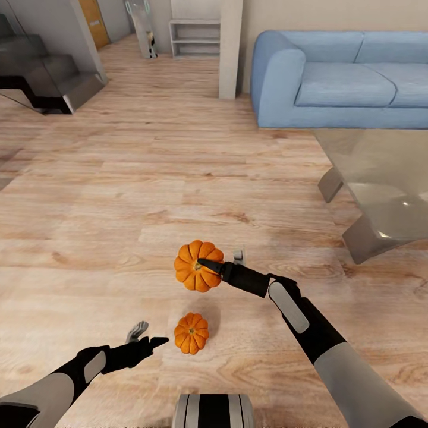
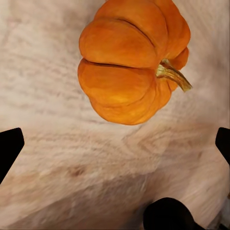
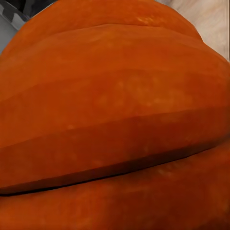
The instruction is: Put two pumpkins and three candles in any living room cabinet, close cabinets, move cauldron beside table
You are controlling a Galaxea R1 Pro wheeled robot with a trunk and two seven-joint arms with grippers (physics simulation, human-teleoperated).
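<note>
Already the right pincer (image 1: 215, 265) has the farther pumpkin (image 1: 196, 266) pinched between its fingers in the head view; one dark finger crosses the fruit's front and a pale part of the wrist peeks out beside it. I judge the pumpkin to be carried above the wooden floor (image 1: 119, 196), though its height is hard to read. The nearer pumpkin (image 1: 191, 333) sits on the floor just beyond the left pincer (image 1: 148, 334), whose fingers are spread and empty. The glass tabletop (image 1: 380, 172) stands off to the right, near the blue sofa (image 1: 333, 77).

From the left wrist view, the nearer pumpkin (image 2: 132, 62) lies ahead of the parted fingertips (image 2: 9, 148), well outside their span, stem pointing sideways. Closing from here would catch nothing; an advance with one finger leading could nudge the round body and send it rolling.

From the right wrist view, orange ribs of the held pumpkin (image 3: 115, 120) press right up against the lens. The grip seems to bear on curved, smooth skin, so a quick swing or a turn of the base might let it slip out.
</note>
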